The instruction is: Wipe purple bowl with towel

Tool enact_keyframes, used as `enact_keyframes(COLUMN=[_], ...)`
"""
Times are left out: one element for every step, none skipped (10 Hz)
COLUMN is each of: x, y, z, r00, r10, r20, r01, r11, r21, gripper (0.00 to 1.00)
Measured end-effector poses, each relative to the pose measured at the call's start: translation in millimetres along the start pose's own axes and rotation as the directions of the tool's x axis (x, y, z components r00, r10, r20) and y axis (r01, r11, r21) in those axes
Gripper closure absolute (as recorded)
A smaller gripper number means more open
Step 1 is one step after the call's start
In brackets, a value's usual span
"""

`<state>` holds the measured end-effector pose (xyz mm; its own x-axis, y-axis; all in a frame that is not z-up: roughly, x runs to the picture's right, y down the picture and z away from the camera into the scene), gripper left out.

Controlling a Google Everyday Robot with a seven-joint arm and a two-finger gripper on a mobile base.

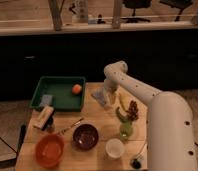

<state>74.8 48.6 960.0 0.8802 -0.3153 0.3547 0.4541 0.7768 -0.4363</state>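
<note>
The purple bowl point(85, 136) stands on the wooden table point(99, 159) near the front, between the orange bowl point(49, 149) and the white cup point(114, 148). The towel point(99, 95), a small pale grey-blue cloth, lies on the table at the back, right of the green tray. My gripper point(108, 101) hangs down from the white arm point(137, 90) at the towel's right edge, low over the table and far behind the purple bowl. I cannot tell whether it touches the towel.
A green tray point(59, 82) at the back left holds an orange fruit point(77, 89) and a blue-grey block point(46, 100). A box point(43, 116) and a utensil point(69, 126) lie left of centre. A banana point(123, 102), grapes point(133, 110) and a green item point(123, 129) lie to the right.
</note>
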Motion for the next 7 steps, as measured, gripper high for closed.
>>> enact_keyframes(x=[-3.3,-3.5,-4.0,-4.9,-4.4,0.5,2.1], y=[-2.7,-3.6,-3.9,-7.4,-8.2,-8.5,-8.2], z=[3.2,5.5,7.7,12.6,18.5,32.1,37.8], r00=[1.0,1.0,1.0,1.0,1.0,1.0,1.0], r10=[-0.009,-0.012,-0.014,-0.016,-0.014,0.002,0.008], r20=[0.002,0.001,0.002,0.005,0.006,0.013,0.016], r01=[0.009,0.012,0.014,0.016,0.014,-0.001,-0.007], r11=[1.0,1.0,0.999,0.999,0.999,0.997,0.995], r21=[-0.01,-0.019,-0.028,-0.039,-0.053,-0.077,-0.096], gripper=[0.2,0.2,0.2,0.2,0.21,0.36,0.48])
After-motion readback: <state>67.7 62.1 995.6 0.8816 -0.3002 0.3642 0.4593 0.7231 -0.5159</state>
